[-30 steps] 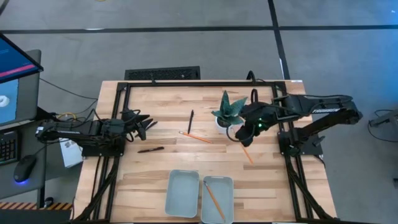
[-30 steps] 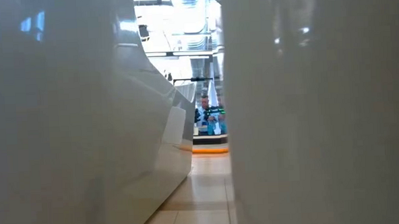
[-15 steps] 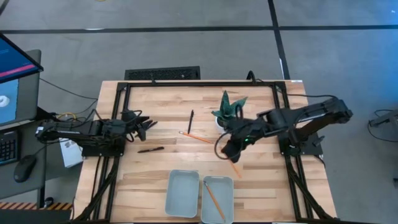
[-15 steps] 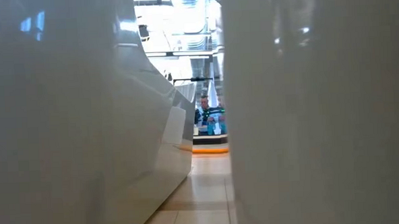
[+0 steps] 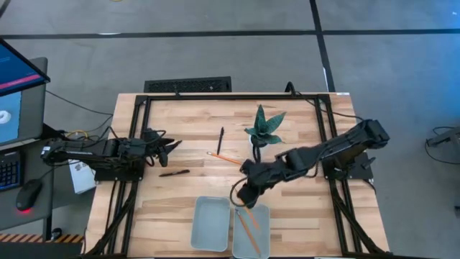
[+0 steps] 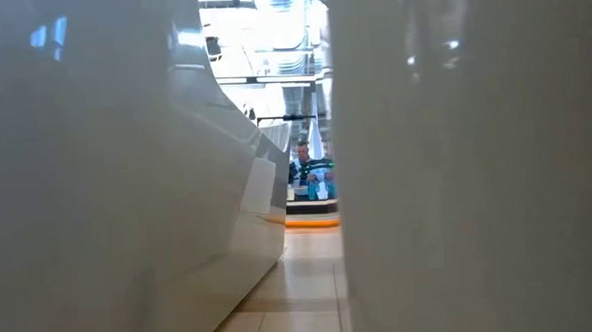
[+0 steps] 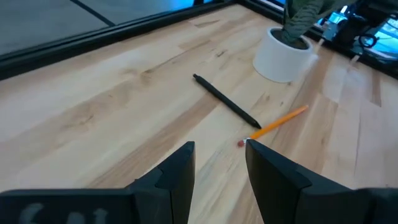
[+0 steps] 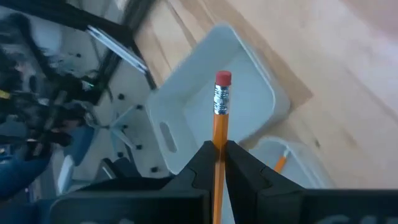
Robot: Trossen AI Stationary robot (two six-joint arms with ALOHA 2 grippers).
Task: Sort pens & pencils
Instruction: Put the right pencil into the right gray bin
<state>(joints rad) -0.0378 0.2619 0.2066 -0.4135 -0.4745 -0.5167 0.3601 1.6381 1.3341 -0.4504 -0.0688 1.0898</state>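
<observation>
Pencil [image 8: 217,134], orange-yellow with a red eraser and metal ferrule, stood clamped in the right hand [image 8: 217,152] above the grey trays [image 8: 211,99]; left hand [image 7: 219,163] sat parted.

I am wearing matte black on both arms [image 5: 338,147] — jointed segments, with thin dark cables trailing along them. My fingers [image 7: 177,174] are showing as blocky, angular black wedges — smooth-faced and unmarked.

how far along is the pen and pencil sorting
Done: one pencil lies in the right tray. In hand: the right hand carries a second pencil above that tray. Left: another pencil and two pens on the table; the left tray looks empty.
</observation>
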